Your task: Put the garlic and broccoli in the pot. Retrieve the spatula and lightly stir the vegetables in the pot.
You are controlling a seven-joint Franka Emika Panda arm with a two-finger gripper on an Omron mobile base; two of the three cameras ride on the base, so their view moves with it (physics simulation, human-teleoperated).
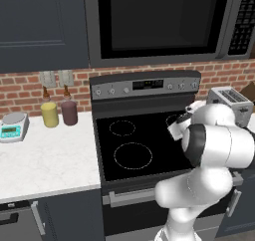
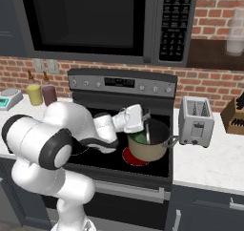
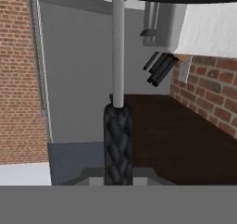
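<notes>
The spatula (image 2: 147,130) stands in the pot (image 2: 148,149) on the stove, my end effector (image 2: 143,116) clamped on its textured black handle — light, stiff, thin — so I'd grip high and stir gently over the broccoli (image 2: 140,139).

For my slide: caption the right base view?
Gripper holds spatula in pot with broccoli on stove.

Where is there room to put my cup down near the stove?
Left of the stove, the white counter is bare in front of the scale and two bottles. It's crowded by the pot and toaster.
</notes>
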